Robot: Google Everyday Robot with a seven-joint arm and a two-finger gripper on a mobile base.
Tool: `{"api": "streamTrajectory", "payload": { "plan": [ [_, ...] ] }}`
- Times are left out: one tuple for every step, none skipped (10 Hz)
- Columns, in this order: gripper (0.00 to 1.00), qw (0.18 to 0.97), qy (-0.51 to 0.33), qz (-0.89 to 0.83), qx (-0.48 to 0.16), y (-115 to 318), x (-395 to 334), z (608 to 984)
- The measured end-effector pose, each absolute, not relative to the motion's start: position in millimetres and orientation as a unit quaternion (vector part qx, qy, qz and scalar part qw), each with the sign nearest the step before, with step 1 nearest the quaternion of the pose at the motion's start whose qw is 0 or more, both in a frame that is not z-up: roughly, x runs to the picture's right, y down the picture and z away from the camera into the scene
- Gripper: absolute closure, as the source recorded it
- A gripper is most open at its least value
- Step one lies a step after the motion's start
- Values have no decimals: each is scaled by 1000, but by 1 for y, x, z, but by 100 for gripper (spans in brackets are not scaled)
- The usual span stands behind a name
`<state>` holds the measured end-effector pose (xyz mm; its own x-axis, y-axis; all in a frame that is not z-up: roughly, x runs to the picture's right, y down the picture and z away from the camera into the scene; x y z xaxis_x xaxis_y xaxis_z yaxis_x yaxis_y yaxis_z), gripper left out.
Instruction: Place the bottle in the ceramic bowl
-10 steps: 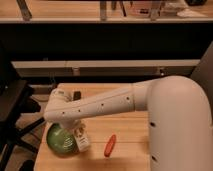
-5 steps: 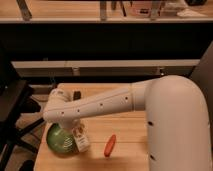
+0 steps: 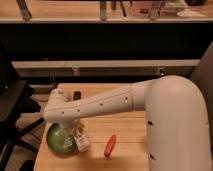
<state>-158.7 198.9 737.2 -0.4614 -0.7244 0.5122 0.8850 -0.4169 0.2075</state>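
The green ceramic bowl (image 3: 59, 140) sits on the wooden table (image 3: 125, 150) at the front left, partly hidden by my arm. The whitish bottle (image 3: 81, 140) with small orange-brown marks stands tilted at the bowl's right rim, just below my wrist. My gripper (image 3: 75, 129) hangs under the arm's end, right above the bottle and over the bowl's right edge. My white arm (image 3: 115, 102) reaches in from the right.
A red-orange carrot-shaped item (image 3: 109, 145) lies on the table right of the bottle. A small dark object (image 3: 77, 95) sits at the table's back edge. A dark chair (image 3: 12, 107) stands to the left. Shelving runs behind the table.
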Motion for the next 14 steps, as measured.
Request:
{"api": "streamTrajectory", "payload": {
  "plan": [
    [75,488,-230,-824,-174,199,-159,737],
    [72,488,-230,-824,-174,199,-159,737],
    [67,487,-231,-824,-174,199,-160,738],
    [62,486,-231,-825,-174,199,-159,738],
    [62,485,-232,-825,-174,200,-159,739],
    [67,485,-232,-825,-174,200,-160,739],
    [69,484,-232,-826,-173,200,-160,739],
    [69,483,-233,-826,-173,200,-160,739],
    [66,483,-233,-826,-173,200,-160,739],
    [62,483,-233,-826,-172,200,-160,739],
    [60,483,-233,-826,-172,200,-160,739],
    [56,483,-233,-826,-172,200,-160,740],
    [53,483,-233,-826,-172,200,-161,740],
    [53,482,-234,-827,-172,201,-161,740]
  ]
}}
